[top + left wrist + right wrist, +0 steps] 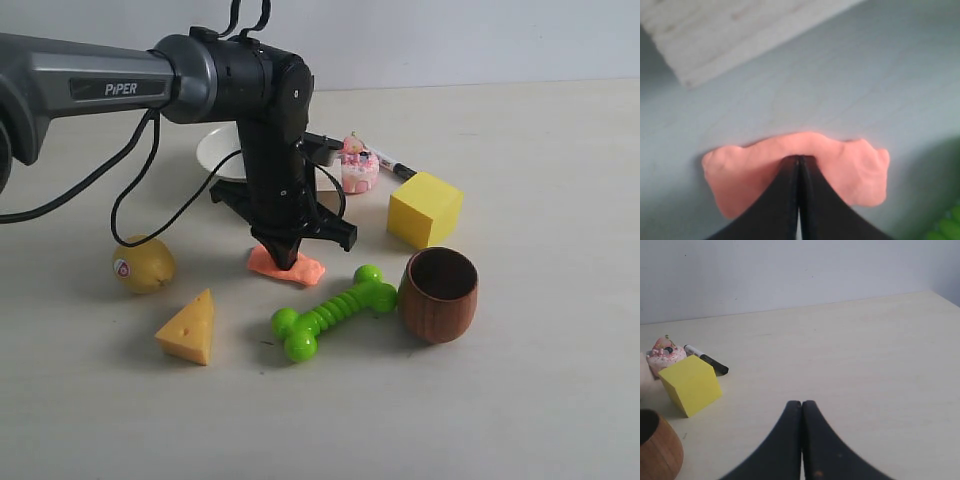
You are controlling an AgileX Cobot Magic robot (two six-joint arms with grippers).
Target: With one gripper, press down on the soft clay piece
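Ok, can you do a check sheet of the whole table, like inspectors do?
Surface: pale table, no spills seen.
Job's things: orange clay lies flat between the cheese and the bone toy.
Clutter: lemon, cheese wedge, green bone toy, wooden cup, yellow cube, pink cake toy, pen, white plate.
Grippers: left gripper shut, tips down on the clay; right gripper shut, over bare table.
Cables: black cable hangs looped from the left arm, near the lemon.
Surroundings: plain pale wall; nothing else seen.
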